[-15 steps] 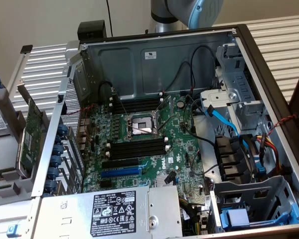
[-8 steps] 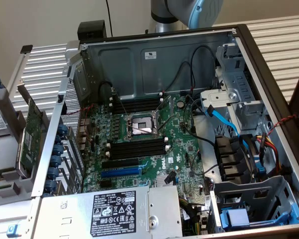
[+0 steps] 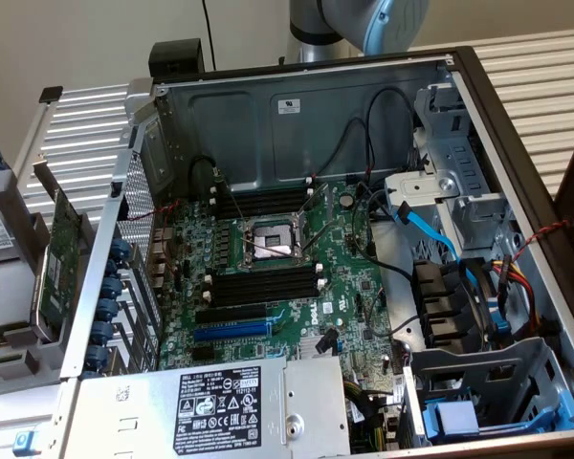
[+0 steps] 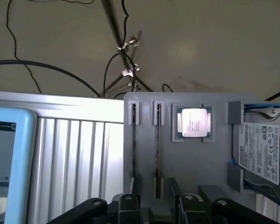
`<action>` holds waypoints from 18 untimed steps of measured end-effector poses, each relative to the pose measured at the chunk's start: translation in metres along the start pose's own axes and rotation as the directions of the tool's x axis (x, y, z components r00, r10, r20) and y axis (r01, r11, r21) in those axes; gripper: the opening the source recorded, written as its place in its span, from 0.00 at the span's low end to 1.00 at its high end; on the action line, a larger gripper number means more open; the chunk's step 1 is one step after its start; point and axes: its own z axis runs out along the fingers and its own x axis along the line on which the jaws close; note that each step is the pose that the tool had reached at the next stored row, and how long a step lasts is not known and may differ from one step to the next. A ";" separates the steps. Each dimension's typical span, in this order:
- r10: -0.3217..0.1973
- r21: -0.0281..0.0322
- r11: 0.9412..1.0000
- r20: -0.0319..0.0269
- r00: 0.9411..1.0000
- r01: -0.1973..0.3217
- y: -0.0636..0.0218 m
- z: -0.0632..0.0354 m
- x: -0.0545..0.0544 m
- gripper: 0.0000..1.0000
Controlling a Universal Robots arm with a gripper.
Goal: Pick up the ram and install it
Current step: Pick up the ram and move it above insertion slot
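Ram (image 4: 157, 144) on edge in grey tray (image 4: 196, 163) — near the parted hand (image 4: 158, 207).

Case (image 3: 268, 105) open on top, black cables (image 3: 337, 143) crossing near memory slots (image 3: 263, 283)

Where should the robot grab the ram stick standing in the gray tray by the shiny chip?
Probably by its long exposed edge, pinching across its thickness. The ram stands on edge in a narrow slot of the gray tray, but the holders grip only its ends and its flat sides are free. Come straight at the tray's face with the open tool straddling the slot.
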 end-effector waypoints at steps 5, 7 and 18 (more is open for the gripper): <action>0.000 0.000 1.000 0.000 1.000 0.000 -0.0001 0.0090 0.001 0.36; 0.000 0.000 1.000 0.000 1.000 0.000 -0.0001 0.0127 0.002 0.36; 0.000 0.000 1.000 0.000 1.000 0.000 -0.0004 0.0327 0.004 0.36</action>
